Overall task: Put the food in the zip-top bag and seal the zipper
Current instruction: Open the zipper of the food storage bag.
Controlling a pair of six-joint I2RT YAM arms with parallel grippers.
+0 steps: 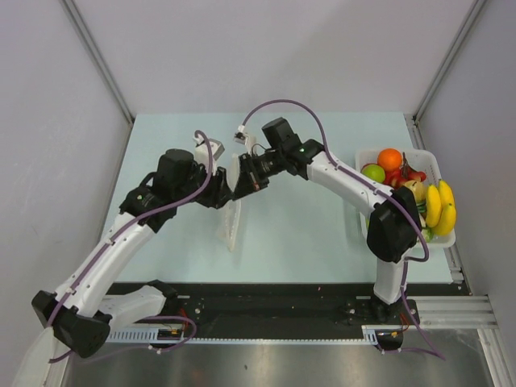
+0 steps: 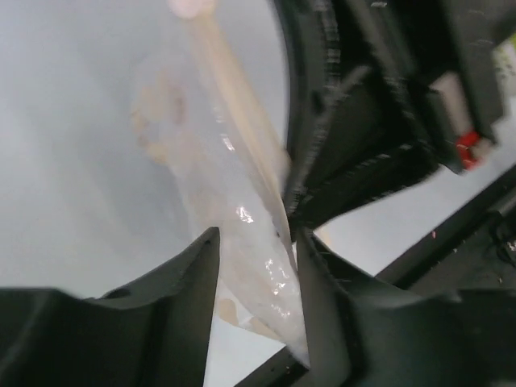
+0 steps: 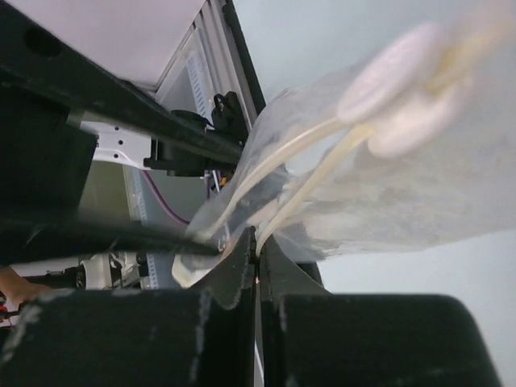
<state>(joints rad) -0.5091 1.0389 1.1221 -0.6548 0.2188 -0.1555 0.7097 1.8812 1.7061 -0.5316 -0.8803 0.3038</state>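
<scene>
Right jaws pinch zip-top bag (image 3: 403, 193) edge; left jaws apart, straddling bag.

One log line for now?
right end effector: shut on zip-top bag | left end effector: open astride bag | food: in white basket

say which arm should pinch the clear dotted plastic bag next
Left arm, likely: its jaws stand open astride the clear dotted plastic bag; the right arm has its jaws shut on it.
</scene>
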